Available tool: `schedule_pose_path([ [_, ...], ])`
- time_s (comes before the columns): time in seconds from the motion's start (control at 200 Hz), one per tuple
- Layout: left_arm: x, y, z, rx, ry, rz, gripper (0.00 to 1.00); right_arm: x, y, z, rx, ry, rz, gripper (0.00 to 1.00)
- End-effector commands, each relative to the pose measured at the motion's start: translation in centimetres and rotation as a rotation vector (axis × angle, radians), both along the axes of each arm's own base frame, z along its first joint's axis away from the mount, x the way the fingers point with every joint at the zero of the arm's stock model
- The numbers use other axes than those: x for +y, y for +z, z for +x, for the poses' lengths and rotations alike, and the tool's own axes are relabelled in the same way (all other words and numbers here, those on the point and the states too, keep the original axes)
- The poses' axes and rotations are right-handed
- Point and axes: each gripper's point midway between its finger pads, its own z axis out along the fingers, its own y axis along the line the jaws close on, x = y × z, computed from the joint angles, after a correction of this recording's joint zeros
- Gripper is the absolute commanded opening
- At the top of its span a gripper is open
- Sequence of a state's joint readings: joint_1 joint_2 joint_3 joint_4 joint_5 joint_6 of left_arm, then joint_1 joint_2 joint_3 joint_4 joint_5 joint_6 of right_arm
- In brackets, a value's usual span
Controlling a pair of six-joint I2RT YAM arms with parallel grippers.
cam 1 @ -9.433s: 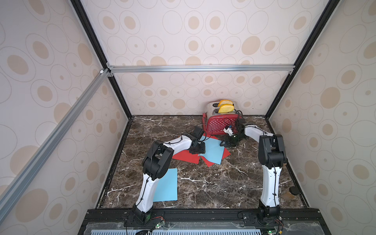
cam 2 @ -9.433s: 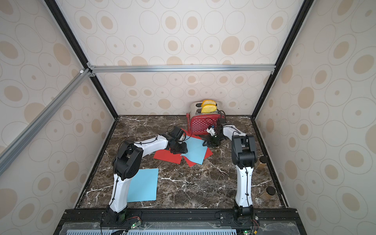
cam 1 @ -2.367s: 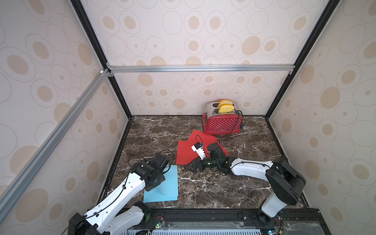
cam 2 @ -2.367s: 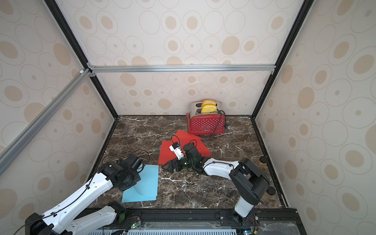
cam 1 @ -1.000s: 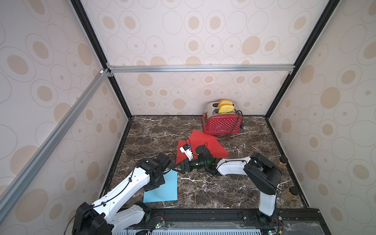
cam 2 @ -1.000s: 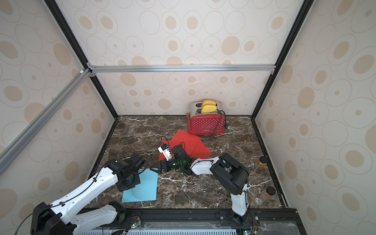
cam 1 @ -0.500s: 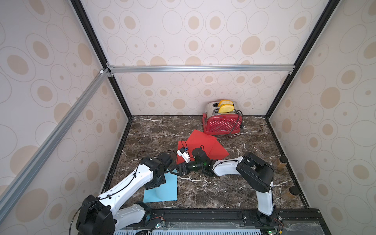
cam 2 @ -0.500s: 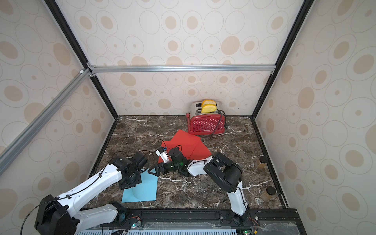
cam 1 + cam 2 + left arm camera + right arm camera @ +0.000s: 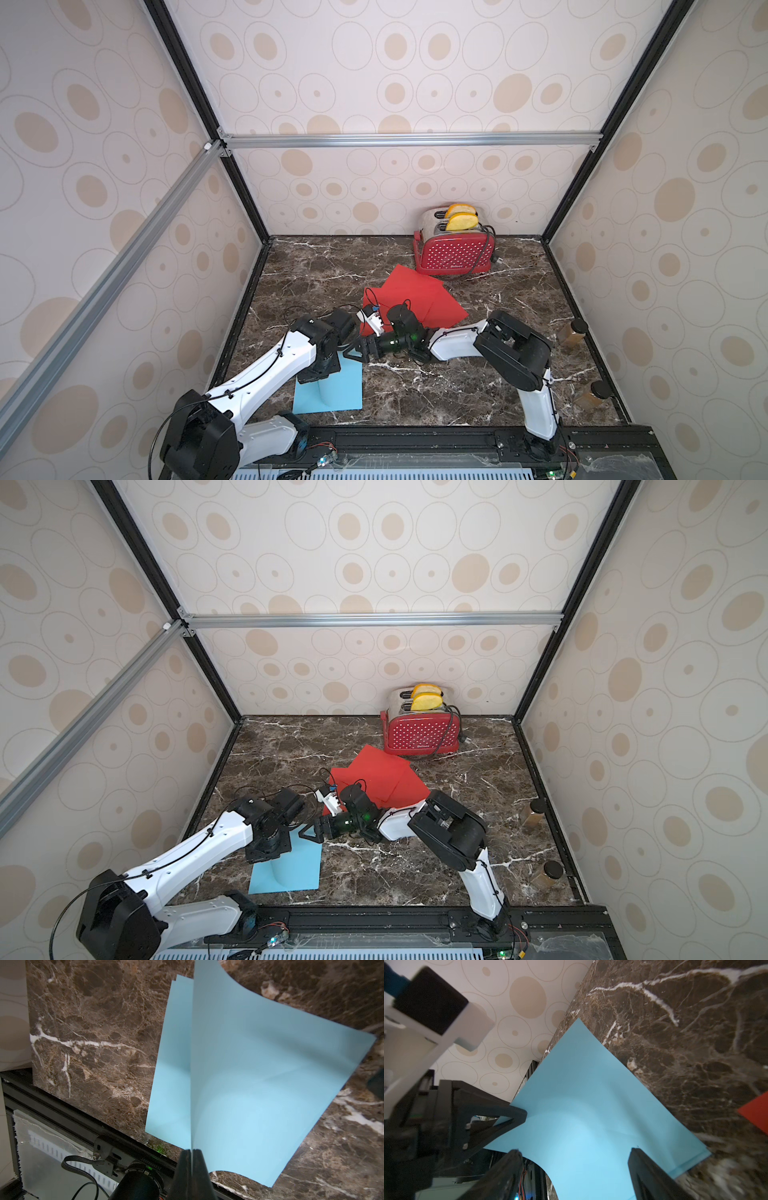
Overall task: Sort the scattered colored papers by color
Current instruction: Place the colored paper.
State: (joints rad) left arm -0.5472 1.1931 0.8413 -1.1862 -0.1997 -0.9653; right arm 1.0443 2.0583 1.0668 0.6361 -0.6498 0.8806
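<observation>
Two light blue papers [image 9: 336, 395] [image 9: 295, 875] lie stacked near the front left of the marble table. My left gripper [image 9: 192, 1151] is shut on the edge of the upper blue paper [image 9: 270, 1084] and holds it curled up off the lower one [image 9: 172, 1064]. My right gripper [image 9: 356, 353] [image 9: 575, 1152] is open and low beside the left wrist, at the stack's far corner. The blue paper [image 9: 591, 1115] shows between its fingers; whether they touch it I cannot tell. Overlapping red papers [image 9: 419, 297] [image 9: 378, 777] lie mid-table behind the right wrist.
A red white-dotted toaster [image 9: 455, 249] with yellow slices stands at the back, its cord beside it. Two small brown jars [image 9: 572, 330] [image 9: 592, 392] stand along the right edge. The black front rail [image 9: 415, 436] runs close to the blue stack. Both arms crowd the front left.
My right gripper has slid left from the red papers to the blue stack's far corner and its jaws have narrowed slightly. The left gripper stays shut on the blue sheet.
</observation>
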Motion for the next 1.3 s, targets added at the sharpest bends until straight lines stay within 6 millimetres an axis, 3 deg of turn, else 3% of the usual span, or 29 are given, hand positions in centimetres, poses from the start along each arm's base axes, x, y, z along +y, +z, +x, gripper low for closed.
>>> schedule_pose_path([
  [0.0, -0.3, 1.0, 0.7, -0.022, -0.025, 0.000, 0.00, 0.9, -0.8, -0.5, 0.020, 0.018, 0.002, 0.87],
  [0.576, -0.1, 0.8, 0.2, -0.018, -0.019, -0.003, 0.00, 0.2, -4.1, -0.5, 0.049, 0.008, -0.121, 0.87],
  [1.132, 0.0, 1.2, 0.0, -0.026, -0.016, -0.007, 0.00, -0.3, -5.6, -0.6, 0.071, -0.003, -0.173, 0.89],
  [1.192, 0.1, 1.4, -0.1, -0.033, -0.015, -0.010, 0.19, -0.5, -5.8, -0.7, 0.074, -0.005, -0.178, 0.89],
  [1.297, 0.4, 2.0, -0.3, -0.040, -0.005, -0.001, 0.27, -0.4, -5.8, -0.7, 0.077, -0.003, -0.180, 0.89],
])
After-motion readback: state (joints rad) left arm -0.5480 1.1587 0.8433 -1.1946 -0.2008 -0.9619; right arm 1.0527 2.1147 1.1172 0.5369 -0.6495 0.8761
